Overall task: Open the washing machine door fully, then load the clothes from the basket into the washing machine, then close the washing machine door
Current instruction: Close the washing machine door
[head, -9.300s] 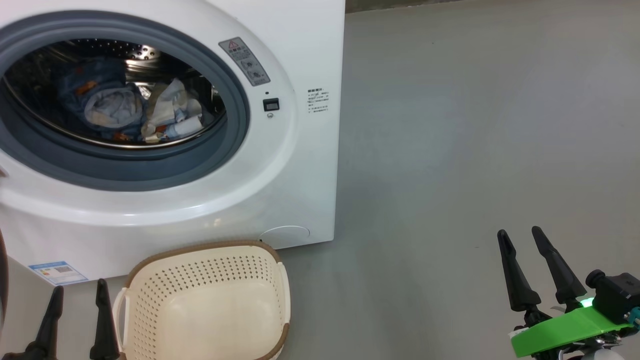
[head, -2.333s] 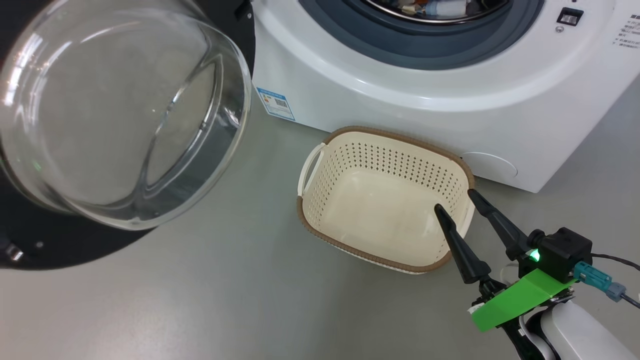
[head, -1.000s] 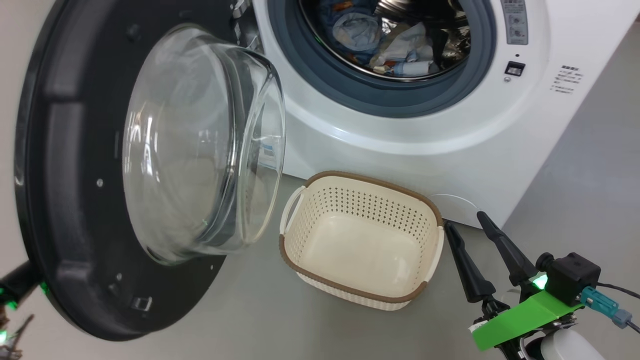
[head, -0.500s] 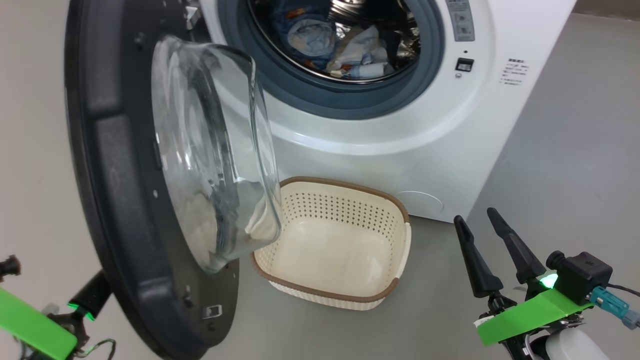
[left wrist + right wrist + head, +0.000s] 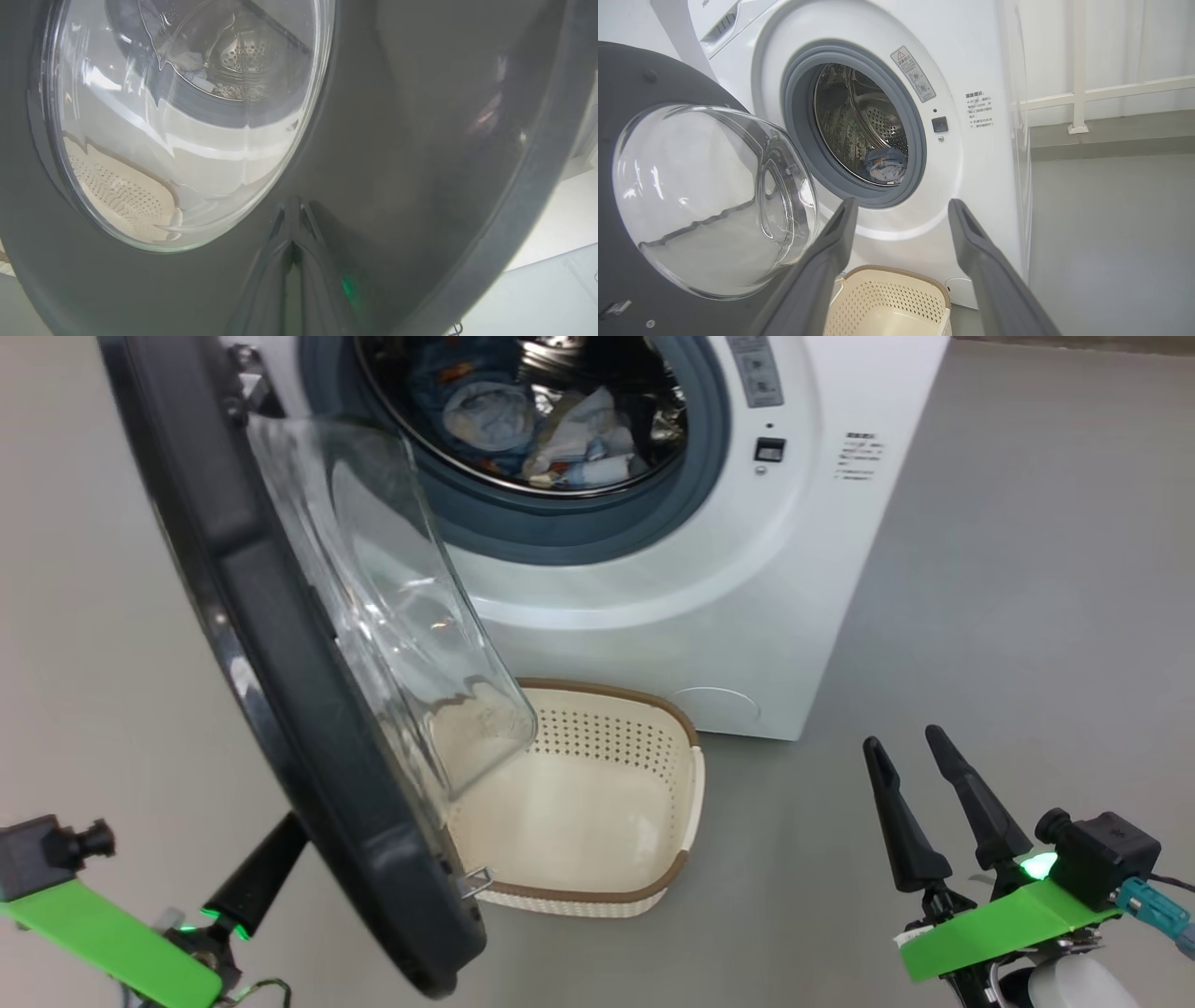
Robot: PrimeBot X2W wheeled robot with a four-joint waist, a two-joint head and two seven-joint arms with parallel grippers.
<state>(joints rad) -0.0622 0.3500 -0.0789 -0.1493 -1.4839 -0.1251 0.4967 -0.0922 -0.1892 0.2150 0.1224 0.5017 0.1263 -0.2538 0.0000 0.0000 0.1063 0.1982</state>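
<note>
My left gripper [image 5: 293, 224], pinched closed, tips against the black-rimmed round glass door [image 5: 420, 140]; my right gripper [image 5: 904, 739] spread wide, cream perforated plastic basket [image 5: 607, 691] to its left.

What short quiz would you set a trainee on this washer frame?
1. True or false: the basket is full.
2. Where do the clothes lie? A) in the basket; B) inside the washing machine; C) on the machine's top.
3. Fill in: the shut left gripper points closely at the outer face of the ____.
Key: 1 false; 2 B; 3 washing machine door.
</note>
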